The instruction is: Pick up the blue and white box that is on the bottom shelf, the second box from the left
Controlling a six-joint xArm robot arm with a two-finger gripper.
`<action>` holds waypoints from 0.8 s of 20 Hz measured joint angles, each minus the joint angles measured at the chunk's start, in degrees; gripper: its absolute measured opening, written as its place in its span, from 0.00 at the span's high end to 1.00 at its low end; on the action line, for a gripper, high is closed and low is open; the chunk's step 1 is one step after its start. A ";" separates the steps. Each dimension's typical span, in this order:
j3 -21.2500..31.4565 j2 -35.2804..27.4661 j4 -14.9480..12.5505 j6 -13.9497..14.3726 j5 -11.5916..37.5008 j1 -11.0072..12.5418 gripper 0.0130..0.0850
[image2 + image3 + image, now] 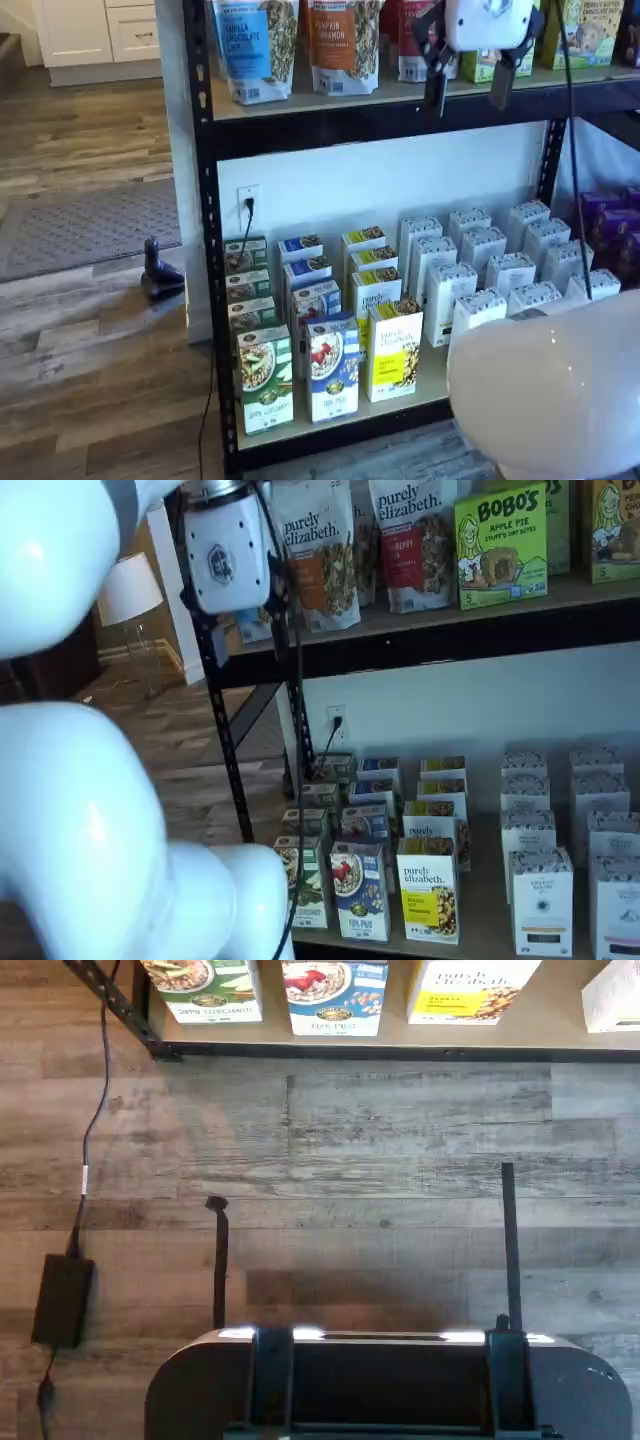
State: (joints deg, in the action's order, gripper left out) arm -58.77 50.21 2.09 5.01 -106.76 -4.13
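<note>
Clearly a tall black rack, with the bottom shelf [420, 392] as a pale beige board carrying rows of upright cartons, and a higher board of granola bags [345, 45] above. Up at that higher level, well apart from the cartons below, hangs the gripper [468, 90]: white body, two black fingers [437, 88] pointing down with a plain gap between them, so spread and holding nothing. Seen in both shelf views, with a cable trailing beside.

Down in the front row stands the blue and white box [333, 368], between a green-and-white carton [266, 379] and a yellow-and-white carton [396, 350], each just beside it. Seen also from the wrist camera [334, 997], at the board's front edge above grey wood flooring [380, 1130].

Probably light and fairly stiff along the edges, yet thin-walled: likely to dent or bow under a hard squeeze on the broad faces. Smooth printed card, so somewhat slippery. Best taken across the narrow sides near the upper part, though little room shows there beside the neighbours.

Slim and upright, white band at the bottom, blue middle picturing a bowl with red berries.
</note>
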 joint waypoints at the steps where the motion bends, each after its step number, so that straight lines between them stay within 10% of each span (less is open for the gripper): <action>1: 0.74 0.02 0.13 0.37 0.62 -0.32 0.00; 16: 15.21 0.24 1.06 3.08 16.63 -3.35 0.00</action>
State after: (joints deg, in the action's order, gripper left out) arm -43.57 50.45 3.15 8.09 -90.13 -7.48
